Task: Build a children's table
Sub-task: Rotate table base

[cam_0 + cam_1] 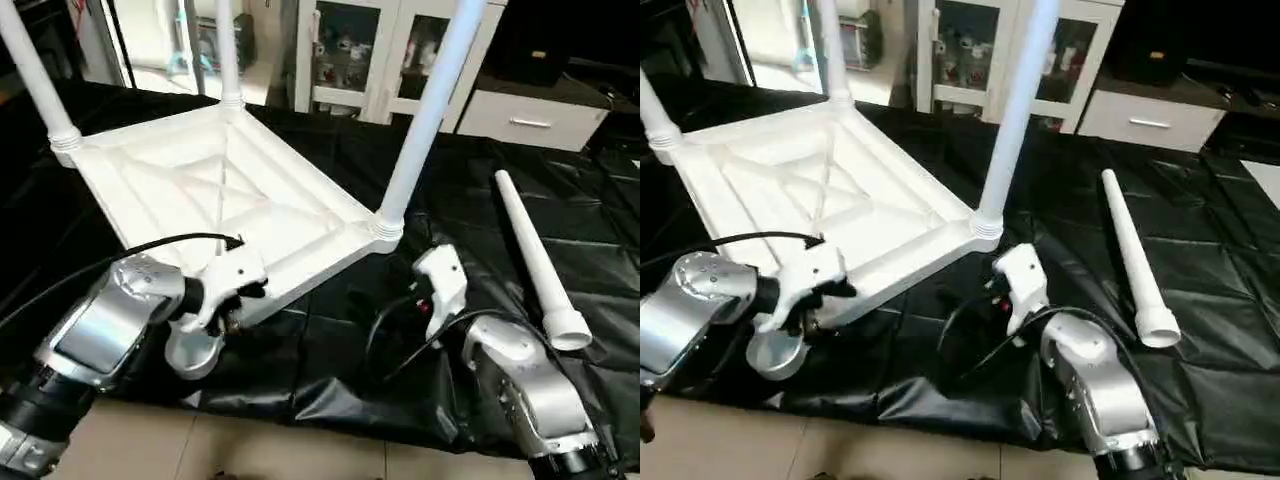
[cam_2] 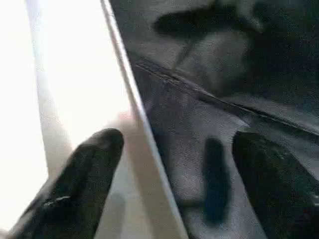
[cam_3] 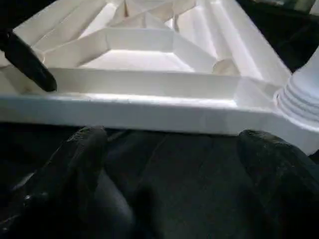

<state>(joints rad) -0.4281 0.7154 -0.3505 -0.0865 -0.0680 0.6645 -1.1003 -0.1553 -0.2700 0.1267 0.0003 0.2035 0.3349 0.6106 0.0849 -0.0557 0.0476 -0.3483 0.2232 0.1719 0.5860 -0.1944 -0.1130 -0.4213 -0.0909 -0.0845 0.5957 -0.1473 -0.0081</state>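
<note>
The children's table top (image 1: 230,190) lies upside down on a black sheet, its X-ribbed underside facing up. Three white legs stand in its corner sockets: one at the near right (image 1: 432,110), one at the back (image 1: 228,50) and one at the far left (image 1: 35,75). A fourth leg (image 1: 530,255) lies loose on the sheet to the right. My left gripper (image 2: 177,142) is open at the near-left corner socket (image 1: 192,352), its fingers either side of the top's rim. My right gripper (image 3: 172,137) is open, facing the near edge of the top (image 3: 149,117) beside the right leg.
The black sheet (image 1: 330,390) ends just in front of my arms, with tiled floor (image 1: 250,450) below it. Glass-door cabinets (image 1: 350,50) and a white drawer unit (image 1: 530,115) stand behind. Black cables loop over both wrists.
</note>
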